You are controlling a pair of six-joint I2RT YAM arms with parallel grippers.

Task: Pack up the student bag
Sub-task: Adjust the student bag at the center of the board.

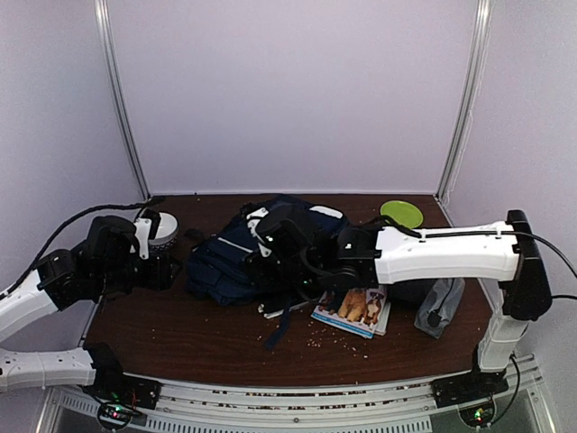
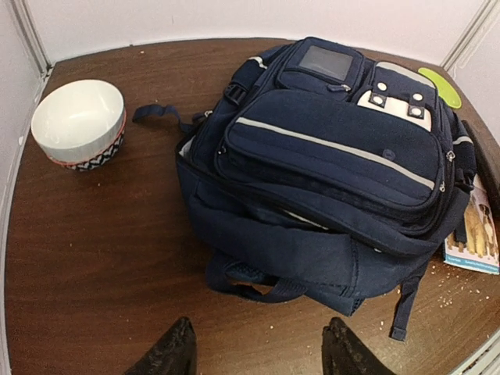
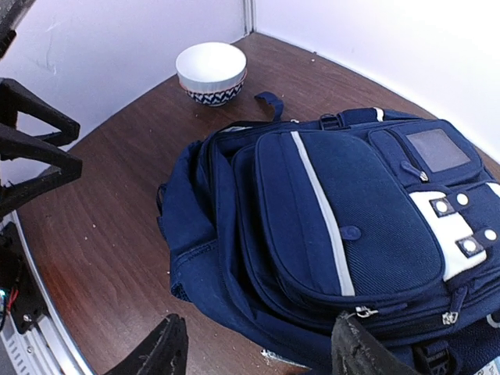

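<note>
Two pincers gape wide, holding nothing: the left pincer [image 2: 259, 332] beside, the right pincer [image 3: 262, 328] over, the navy-blue fabric backpack with white stripes [image 2: 328, 156] — lying front-up on the brown wooden bench [image 2: 94, 258].

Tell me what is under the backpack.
A book with dogs on its cover pokes out at the backpack's edge. How far it runs beneath, and anything else there, is hidden by the fabric.
</note>
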